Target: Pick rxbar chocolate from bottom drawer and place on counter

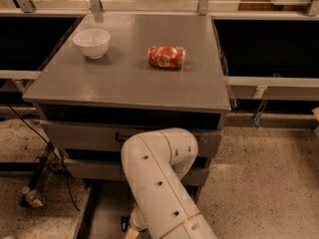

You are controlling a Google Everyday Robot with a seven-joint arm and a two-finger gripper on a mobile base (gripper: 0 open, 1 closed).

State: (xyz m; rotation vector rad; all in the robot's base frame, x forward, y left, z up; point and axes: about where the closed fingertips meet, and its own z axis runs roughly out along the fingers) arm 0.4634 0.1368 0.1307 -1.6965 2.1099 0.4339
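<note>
Speckled beige floor (264,183) surrounds a grey metal drawer cabinet, and its broad flat grey counter (124,83) takes up the upper middle of the view. On the counter there's a small white bowl (91,42) near the back left corner and a red soda can (166,57) lying on its side, well apart from the bowl and closer to the middle. Under the top is a grey upper drawer with a black handle (84,133), and the wide grey bottom drawer (104,208) is pulled out with its plain floor showing. A big white robot arm (159,183) bends down in front of the cabinet into that drawer. The gripper (127,227) is right at the lower edge over the drawer floor, mostly hidden behind the arm, so honestly I can't tell if it's released or clamped on something. I can't make out the rxbar chocolate bar for sure from here, so I can't say where it sits.
</note>
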